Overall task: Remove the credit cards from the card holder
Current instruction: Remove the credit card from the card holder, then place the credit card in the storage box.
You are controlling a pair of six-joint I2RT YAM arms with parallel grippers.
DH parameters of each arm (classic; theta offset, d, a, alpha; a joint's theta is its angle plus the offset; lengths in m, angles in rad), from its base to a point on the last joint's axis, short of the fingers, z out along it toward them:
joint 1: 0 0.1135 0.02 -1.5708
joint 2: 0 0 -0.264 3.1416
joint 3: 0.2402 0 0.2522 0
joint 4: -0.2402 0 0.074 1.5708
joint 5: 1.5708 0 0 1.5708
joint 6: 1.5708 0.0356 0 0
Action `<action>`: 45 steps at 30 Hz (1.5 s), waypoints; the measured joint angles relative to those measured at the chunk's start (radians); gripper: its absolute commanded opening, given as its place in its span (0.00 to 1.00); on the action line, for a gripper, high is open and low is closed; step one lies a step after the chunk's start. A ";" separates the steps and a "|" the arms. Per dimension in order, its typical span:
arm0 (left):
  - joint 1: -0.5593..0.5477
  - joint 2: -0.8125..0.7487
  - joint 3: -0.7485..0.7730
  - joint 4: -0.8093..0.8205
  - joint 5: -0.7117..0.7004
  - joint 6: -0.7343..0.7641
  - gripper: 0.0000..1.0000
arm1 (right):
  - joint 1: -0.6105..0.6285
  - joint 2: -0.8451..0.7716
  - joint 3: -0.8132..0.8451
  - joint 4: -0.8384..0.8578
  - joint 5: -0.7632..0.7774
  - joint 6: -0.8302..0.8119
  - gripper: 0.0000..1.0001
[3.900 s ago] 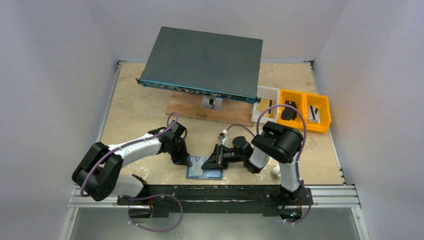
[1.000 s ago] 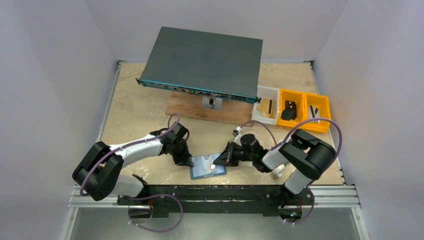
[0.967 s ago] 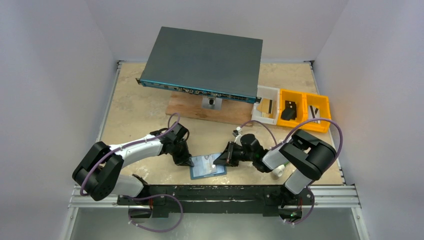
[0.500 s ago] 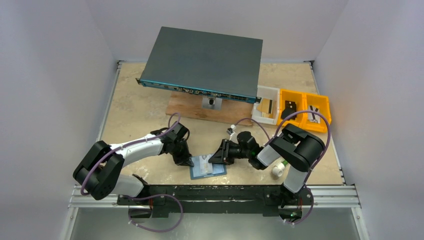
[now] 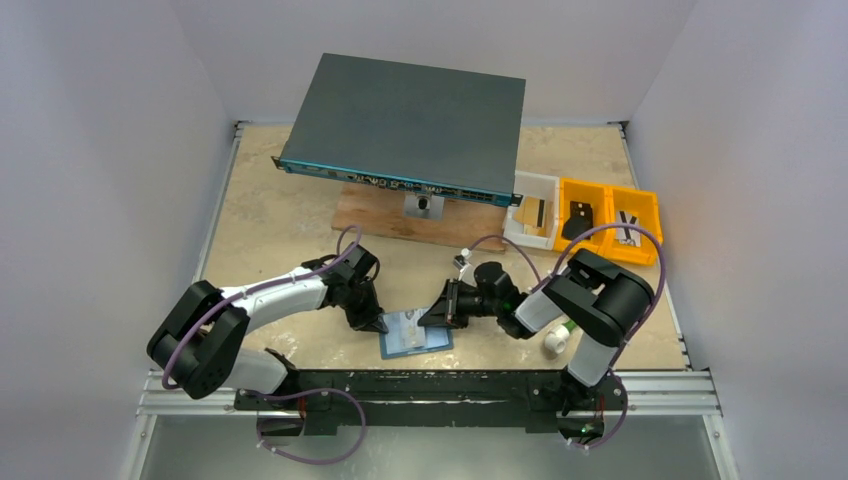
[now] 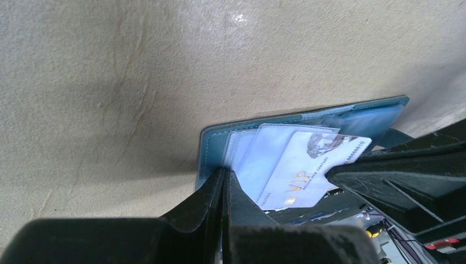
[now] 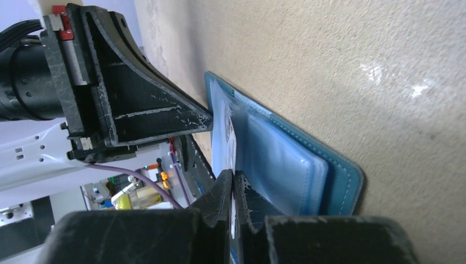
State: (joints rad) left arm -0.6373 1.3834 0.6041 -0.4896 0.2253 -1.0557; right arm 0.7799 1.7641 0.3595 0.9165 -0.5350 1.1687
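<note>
Left wrist: cards (image 6: 297, 170) jutted from holder (image 6: 211, 148) toward right gripper (image 7: 233, 181); left gripper (image 6: 224, 180) at holder edge; both closed, card grip unclear

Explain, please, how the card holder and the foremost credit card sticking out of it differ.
The card holder is steel-blue; the credit card is pale with print. The card holder is the larger and lies open flat on the table; the credit card is smaller and juts from it at a slant. Both are thin, flat rectangles.
</note>
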 measured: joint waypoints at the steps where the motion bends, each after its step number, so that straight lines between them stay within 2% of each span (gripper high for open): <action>1: 0.000 0.000 0.000 -0.001 -0.001 0.000 0.00 | 0.000 -0.016 -0.002 -0.016 0.003 -0.003 0.00; 17: 0.000 -0.010 -0.002 -0.006 -0.008 0.001 0.00 | -0.025 -0.339 -0.035 -0.394 0.141 -0.104 0.00; 23: 0.000 -0.043 0.001 -0.054 -0.058 0.027 0.00 | -0.034 -0.464 -0.034 -0.523 0.188 -0.130 0.00; 27: 0.000 -0.070 0.023 -0.122 -0.103 0.064 0.13 | -0.035 -0.526 -0.031 -0.598 0.209 -0.138 0.00; 36: 0.000 -0.182 0.156 -0.211 -0.117 0.146 0.55 | -0.077 -0.684 0.044 -0.838 0.292 -0.168 0.00; 40: 0.000 -0.199 0.192 -0.221 -0.110 0.180 0.62 | -0.126 -0.771 0.079 -0.969 0.342 -0.191 0.00; 45: 0.000 -0.199 0.200 -0.238 -0.098 0.212 0.65 | -0.169 -0.854 0.114 -1.102 0.398 -0.209 0.00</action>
State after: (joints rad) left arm -0.6373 1.1843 0.8036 -0.7277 0.1268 -0.8436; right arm 0.6106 0.9104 0.4732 -0.1860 -0.1368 0.9596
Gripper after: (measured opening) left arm 0.640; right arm 0.004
